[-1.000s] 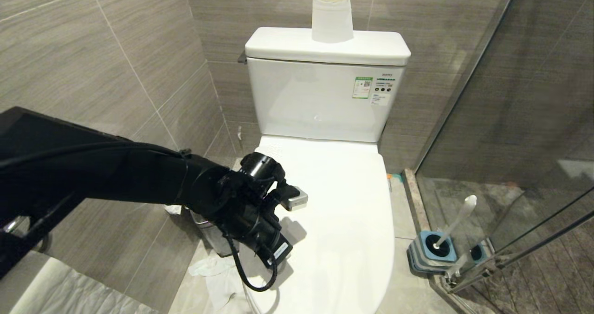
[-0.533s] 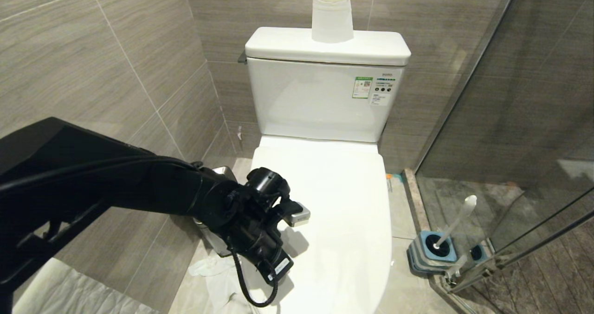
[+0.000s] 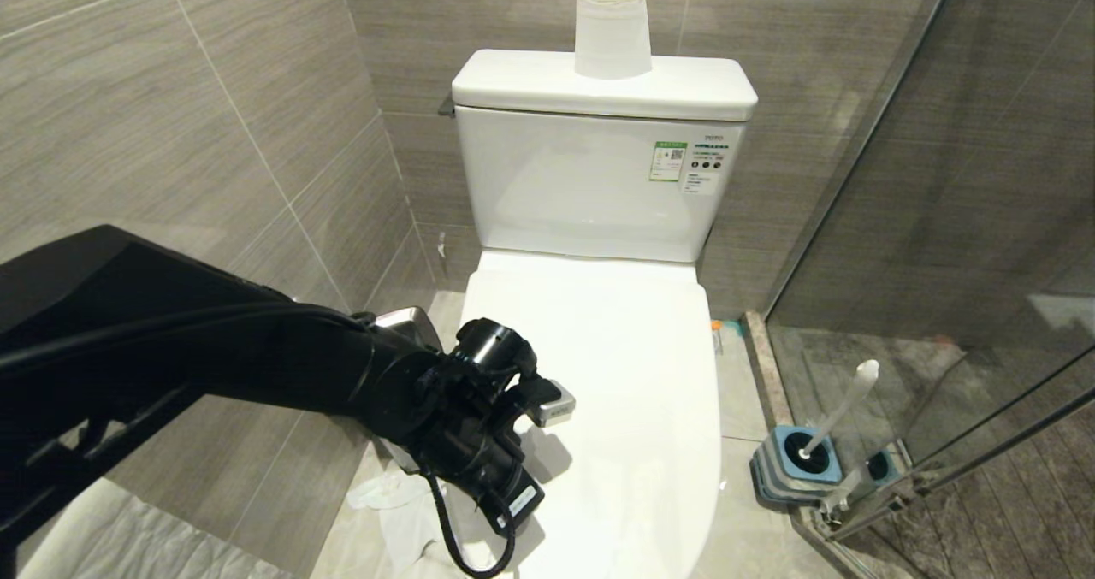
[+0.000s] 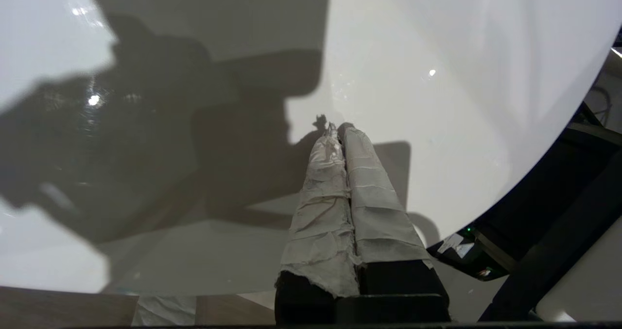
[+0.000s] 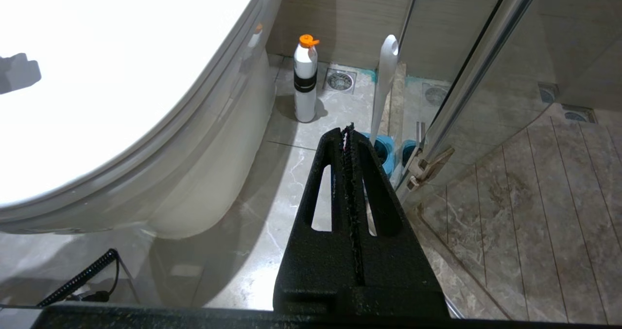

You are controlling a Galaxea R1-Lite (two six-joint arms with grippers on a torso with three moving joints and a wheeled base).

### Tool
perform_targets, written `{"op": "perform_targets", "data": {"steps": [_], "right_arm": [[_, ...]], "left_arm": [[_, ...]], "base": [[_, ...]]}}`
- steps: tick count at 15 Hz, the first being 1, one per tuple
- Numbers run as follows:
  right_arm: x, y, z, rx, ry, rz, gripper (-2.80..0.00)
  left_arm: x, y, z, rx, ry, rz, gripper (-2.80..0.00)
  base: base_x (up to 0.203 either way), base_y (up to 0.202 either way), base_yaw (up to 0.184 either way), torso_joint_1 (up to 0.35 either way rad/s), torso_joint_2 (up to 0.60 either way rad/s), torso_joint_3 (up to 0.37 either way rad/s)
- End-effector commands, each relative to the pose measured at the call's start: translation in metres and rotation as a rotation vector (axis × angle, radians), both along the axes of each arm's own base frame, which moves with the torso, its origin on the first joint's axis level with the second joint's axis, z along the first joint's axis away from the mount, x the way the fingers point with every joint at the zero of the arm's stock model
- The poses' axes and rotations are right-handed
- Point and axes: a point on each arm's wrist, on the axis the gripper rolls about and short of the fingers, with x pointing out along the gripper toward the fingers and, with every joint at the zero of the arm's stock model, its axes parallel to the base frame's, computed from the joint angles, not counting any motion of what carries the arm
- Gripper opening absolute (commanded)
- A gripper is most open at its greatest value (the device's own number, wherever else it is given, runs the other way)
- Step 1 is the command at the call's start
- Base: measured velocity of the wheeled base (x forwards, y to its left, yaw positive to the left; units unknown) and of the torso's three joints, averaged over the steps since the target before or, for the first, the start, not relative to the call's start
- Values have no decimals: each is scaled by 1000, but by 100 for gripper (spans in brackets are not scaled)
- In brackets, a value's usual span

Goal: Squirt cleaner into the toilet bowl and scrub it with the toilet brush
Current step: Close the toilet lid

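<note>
The toilet bowl (image 3: 629,365) has its white lid down, so the basin is hidden; its outer wall (image 5: 204,173) shows in the right wrist view. My left arm (image 3: 445,399) reaches over the lid's left side. The left gripper (image 4: 336,128), its fingers wrapped in pale tape, is shut on nothing just above the lid. The toilet brush (image 3: 843,408) stands in its blue holder (image 3: 796,468) on the floor to the right, its handle (image 5: 386,76) just beyond my shut, empty right gripper (image 5: 348,129). The cleaner bottle, white with an orange cap, stands on the floor beside the toilet.
A white bottle with an orange cap (image 5: 305,83) stands on the floor beside the bowl. A paper roll (image 3: 611,32) sits on the tank. A steel bin (image 3: 404,321) and crumpled paper (image 3: 389,493) lie left of the toilet. The glass shower door (image 3: 941,245) closes off the right.
My left arm has shifted a little lower and nearer over the lid's left side, the gripper staying shut. Nothing else has moved.
</note>
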Motion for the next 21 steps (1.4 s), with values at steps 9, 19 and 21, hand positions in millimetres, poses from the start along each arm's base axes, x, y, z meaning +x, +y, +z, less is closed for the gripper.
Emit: {"op": "perform_targets", "data": {"steps": [9,19,21], "right_arm": [[0,0,0,0,1,1,-280],[0,0,0,0,1,1,-280],[0,0,0,0,1,1,-280]], "left_arm": [[-17,-15,-12,-11,-4,-35,-280],[-47,20,102,-251,-295,-5,-280],[-66,36,139,-336,-373,9,-280]], "base": [[0,0,0,0,0,0],[0,0,0,0,0,0],[0,0,0,0,0,0]]}}
